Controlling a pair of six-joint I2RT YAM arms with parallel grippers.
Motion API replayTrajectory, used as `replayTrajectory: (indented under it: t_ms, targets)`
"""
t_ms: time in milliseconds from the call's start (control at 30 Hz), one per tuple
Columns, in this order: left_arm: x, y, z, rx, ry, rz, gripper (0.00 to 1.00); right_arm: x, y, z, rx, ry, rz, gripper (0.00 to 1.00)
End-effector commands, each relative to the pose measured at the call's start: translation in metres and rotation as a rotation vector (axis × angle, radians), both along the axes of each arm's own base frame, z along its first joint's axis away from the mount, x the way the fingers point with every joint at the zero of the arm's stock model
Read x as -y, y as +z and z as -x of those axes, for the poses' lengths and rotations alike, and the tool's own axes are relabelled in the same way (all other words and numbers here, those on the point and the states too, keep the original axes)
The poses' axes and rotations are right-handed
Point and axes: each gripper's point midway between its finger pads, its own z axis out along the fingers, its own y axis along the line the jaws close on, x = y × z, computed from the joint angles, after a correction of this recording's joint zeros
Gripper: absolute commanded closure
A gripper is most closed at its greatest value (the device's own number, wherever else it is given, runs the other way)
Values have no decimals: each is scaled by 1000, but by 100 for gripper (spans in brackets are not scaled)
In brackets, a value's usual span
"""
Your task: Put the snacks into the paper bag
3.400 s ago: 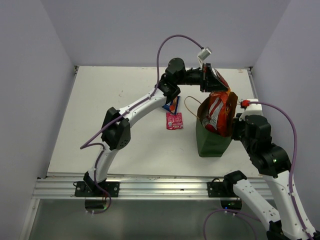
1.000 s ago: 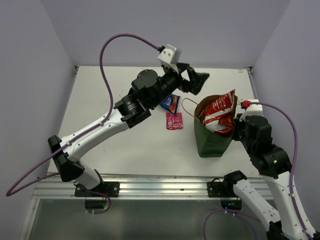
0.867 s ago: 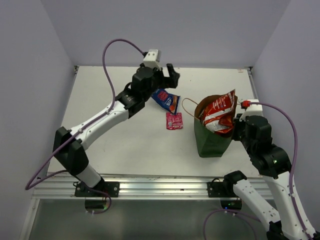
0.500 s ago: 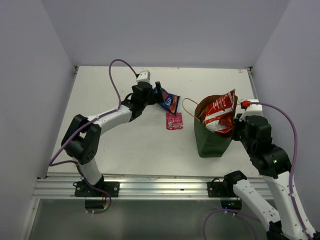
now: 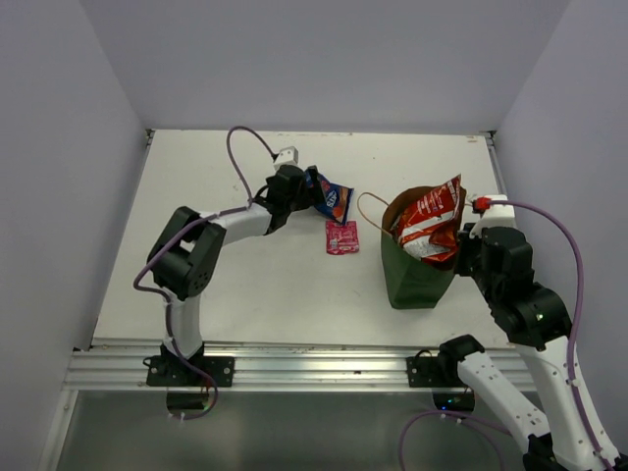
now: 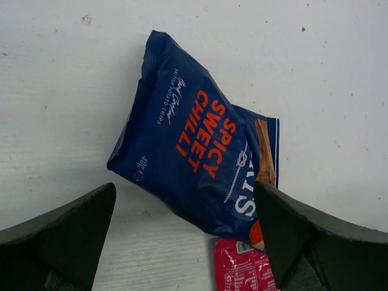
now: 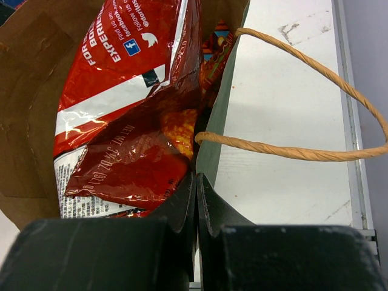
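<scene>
The blue bag (image 5: pixel 335 200) (image 6: pixel 194 157) lies flat on the table, printed "Spicy Sweet Chilli". My left gripper (image 5: pixel 312 186) (image 6: pixel 185 194) is open just above it, one finger (image 6: pixel 60 236) on either side of its near end. The small pink sachet (image 5: pixel 341 236) (image 6: pixel 242 267) lies just past the blue bag's corner. The dark green paper bag (image 5: pixel 412 275) (image 7: pixel 227 103) stands upright with red snack packets (image 5: pixel 428 221) (image 7: pixel 127 151) sticking out of it. My right gripper (image 5: pixel 461 250) (image 7: pixel 197 182) is shut on the bag's right rim.
A brown rope handle (image 7: pixel 303 151) loops out to the right over the white table (image 5: pixel 245 285); another handle (image 5: pixel 371 208) arcs towards the sachet. Grey walls close in the table on three sides, and a metal rail (image 5: pixel 294 365) runs along the near edge.
My left arm let go of a red packet into the paper bag, then swung left and came down open over the blue bag. The right gripper has stayed on the bag's rim.
</scene>
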Motion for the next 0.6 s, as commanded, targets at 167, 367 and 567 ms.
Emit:
replayTrajectory:
  t_ms: [167, 367, 567]
  targets:
    - [38, 26, -38, 119, -86, 155, 13, -6, -2, -5, -4, 35, 1, 100]
    - [74, 43, -49, 169, -210, 287, 100, -6, -3, -5, -11, 34, 4, 100]
    - [82, 148, -28, 352, -282, 356, 100, -6, -3, -6, -12, 30, 4, 100]
